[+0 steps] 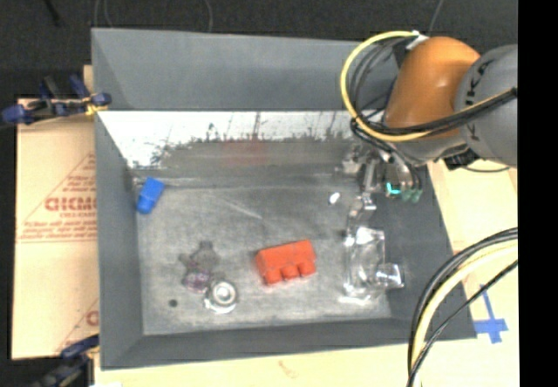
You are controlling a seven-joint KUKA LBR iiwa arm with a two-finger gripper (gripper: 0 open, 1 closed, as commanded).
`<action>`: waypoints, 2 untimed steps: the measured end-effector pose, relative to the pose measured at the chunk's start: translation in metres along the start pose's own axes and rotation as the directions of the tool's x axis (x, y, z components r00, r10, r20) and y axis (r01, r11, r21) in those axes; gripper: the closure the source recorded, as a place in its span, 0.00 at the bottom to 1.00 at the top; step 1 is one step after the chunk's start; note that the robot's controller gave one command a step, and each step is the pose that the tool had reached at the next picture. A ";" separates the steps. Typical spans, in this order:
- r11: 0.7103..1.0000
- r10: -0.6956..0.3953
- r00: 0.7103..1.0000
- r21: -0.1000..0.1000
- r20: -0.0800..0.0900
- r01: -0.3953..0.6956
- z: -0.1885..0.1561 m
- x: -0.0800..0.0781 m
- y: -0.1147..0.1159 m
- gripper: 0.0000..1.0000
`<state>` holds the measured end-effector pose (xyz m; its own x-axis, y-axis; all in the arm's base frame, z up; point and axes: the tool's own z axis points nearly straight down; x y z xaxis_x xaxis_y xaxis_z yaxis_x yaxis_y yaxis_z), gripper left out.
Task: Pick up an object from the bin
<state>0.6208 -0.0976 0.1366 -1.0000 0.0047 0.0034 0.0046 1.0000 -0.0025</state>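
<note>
Tool (360, 205) above clear piece (367, 264), grey bin (261, 202)

Scuffed matt grey metal bin (261, 202)

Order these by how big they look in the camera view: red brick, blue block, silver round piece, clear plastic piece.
1. clear plastic piece, though its faint outline makes the lead over the brick unsure
2. red brick
3. blue block and silver round piece, which look alike

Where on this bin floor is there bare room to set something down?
Barest: the middle floor between the blue block, red brick and gripper. Crowded along the near side: purple piece, silver ring, red brick, clear plastic piece by the gripper.
</note>
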 end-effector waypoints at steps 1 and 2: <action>0.911 -0.412 0.911 0.006 0.015 0.412 0.063 0.042 0.045 0.00; 0.894 -0.448 0.894 0.005 0.020 0.448 0.062 0.105 0.098 0.00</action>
<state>0.5160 0.0008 0.0745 -0.8960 -0.4437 -0.0157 -0.4436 0.8962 -0.0060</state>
